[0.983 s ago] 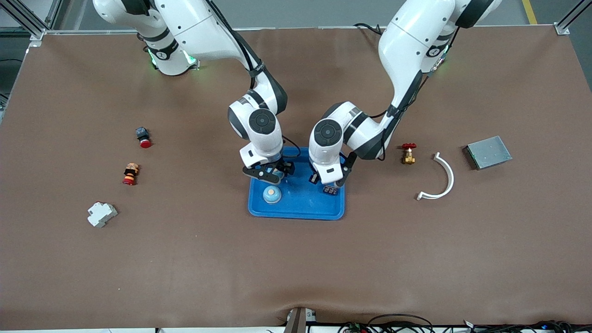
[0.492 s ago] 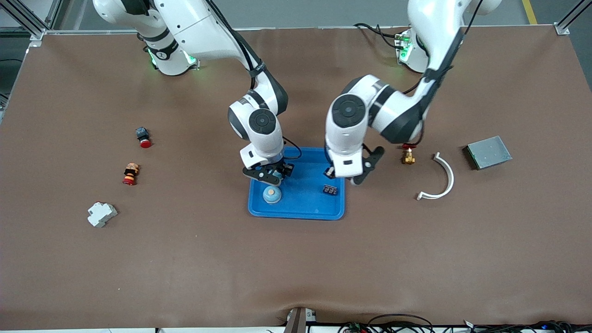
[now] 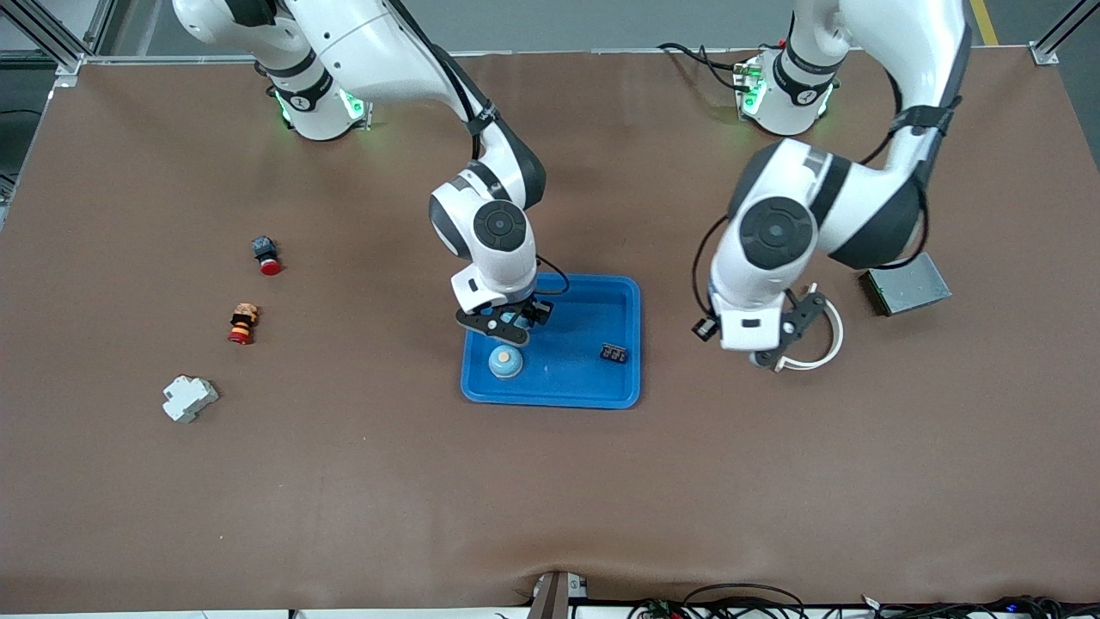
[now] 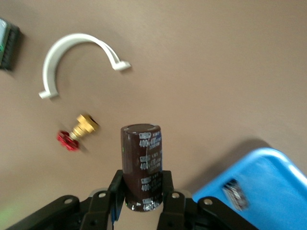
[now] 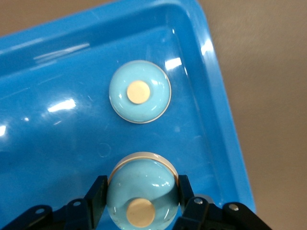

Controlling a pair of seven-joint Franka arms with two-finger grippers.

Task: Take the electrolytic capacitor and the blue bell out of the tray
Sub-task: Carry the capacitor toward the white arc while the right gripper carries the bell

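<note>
The left arm has swung away from the blue tray (image 3: 601, 292) toward its own end of the table, and the left gripper (image 4: 142, 199) — pinching the electrolytic capacitor (image 4: 141, 172) upright — now hangs over bare mat near the white curved clip (image 3: 821, 331): that item is out, only needing release. The right gripper (image 5: 141, 201) has just clamped on a blue bell (image 5: 141, 191) in the tray, beside a second bell (image 3: 505, 362) and a small dark chip (image 3: 613, 352) — lifting has begun

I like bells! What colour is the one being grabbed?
Light blue bell, tan button on top; right wrist view shows it best.
</note>
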